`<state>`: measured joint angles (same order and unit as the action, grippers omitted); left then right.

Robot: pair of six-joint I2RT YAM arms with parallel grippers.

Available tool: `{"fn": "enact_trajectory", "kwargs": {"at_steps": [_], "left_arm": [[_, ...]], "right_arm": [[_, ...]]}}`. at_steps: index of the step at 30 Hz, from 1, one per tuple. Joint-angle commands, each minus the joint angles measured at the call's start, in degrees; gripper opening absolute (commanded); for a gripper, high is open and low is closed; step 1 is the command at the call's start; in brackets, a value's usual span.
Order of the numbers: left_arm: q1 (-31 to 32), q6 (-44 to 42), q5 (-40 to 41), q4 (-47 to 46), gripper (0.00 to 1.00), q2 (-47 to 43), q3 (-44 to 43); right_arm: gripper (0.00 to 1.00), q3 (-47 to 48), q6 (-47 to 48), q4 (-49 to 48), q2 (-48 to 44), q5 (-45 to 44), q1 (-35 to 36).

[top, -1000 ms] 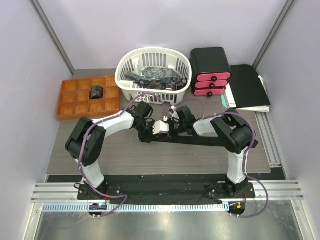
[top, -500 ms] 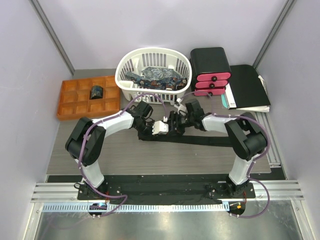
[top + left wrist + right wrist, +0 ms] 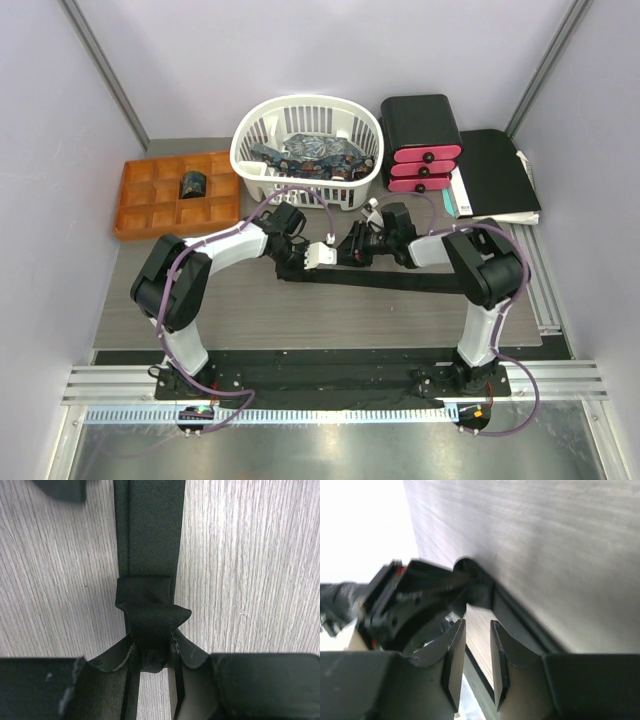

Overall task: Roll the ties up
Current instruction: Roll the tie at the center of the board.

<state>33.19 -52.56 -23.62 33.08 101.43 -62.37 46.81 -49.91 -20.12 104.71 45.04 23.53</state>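
Note:
A plain black tie (image 3: 420, 281) lies flat across the table, running left to right. Its left end is folded over into a small first turn (image 3: 147, 597). My left gripper (image 3: 325, 257) is shut on that folded end; in the left wrist view (image 3: 152, 650) the fabric is pinched between both fingers. My right gripper (image 3: 349, 253) hangs just right of the left one, above the tie. In the right wrist view (image 3: 477, 630) its fingers stand a narrow gap apart with nothing between them. The tie strip (image 3: 520, 620) and the left gripper (image 3: 410, 595) show beyond them.
A white basket (image 3: 245, 150) at the back holds several patterned dark blue ties (image 3: 312, 152). An orange compartment tray (image 3: 140, 205) at back left holds one rolled tie (image 3: 192, 185). A black box with pink drawers (image 3: 422, 140) and a flat black folder (image 3: 500, 170) stand at back right.
My right gripper has drawn back a little to the right, away from the left gripper, and its arm has swung toward the back. The left gripper keeps its hold on the folded end.

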Motion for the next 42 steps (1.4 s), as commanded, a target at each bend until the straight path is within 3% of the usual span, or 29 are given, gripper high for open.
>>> {"fn": "enact_trajectory", "kwargs": {"at_steps": [1,7,13,23,38,42], "left_arm": [[-0.14,0.00,1.47,3.04,0.25,1.84,0.23],[-0.14,0.08,2.08,2.60,0.25,1.76,0.40],[-0.05,0.44,2.61,1.64,0.25,1.49,1.11],[-0.14,-0.09,3.05,0.93,0.25,0.44,4.36],[-0.14,0.88,2.79,2.25,0.25,2.02,2.78],[-0.14,0.70,2.70,2.69,0.25,2.28,2.51]], "right_arm": [[0.32,-0.40,-11.96,-17.67,4.71,0.75,0.73],[0.44,1.80,-2.31,-3.35,1.91,2.52,-0.50],[0.47,-0.05,-8.35,-12.21,1.11,-0.65,2.57],[0.41,-4.09,-16.88,-31.37,6.82,-3.90,7.76],[0.40,-2.95,-17.06,-35.08,11.57,-4.87,9.96],[0.25,-2.69,-15.57,-32.97,11.84,-5.22,10.22]]}}
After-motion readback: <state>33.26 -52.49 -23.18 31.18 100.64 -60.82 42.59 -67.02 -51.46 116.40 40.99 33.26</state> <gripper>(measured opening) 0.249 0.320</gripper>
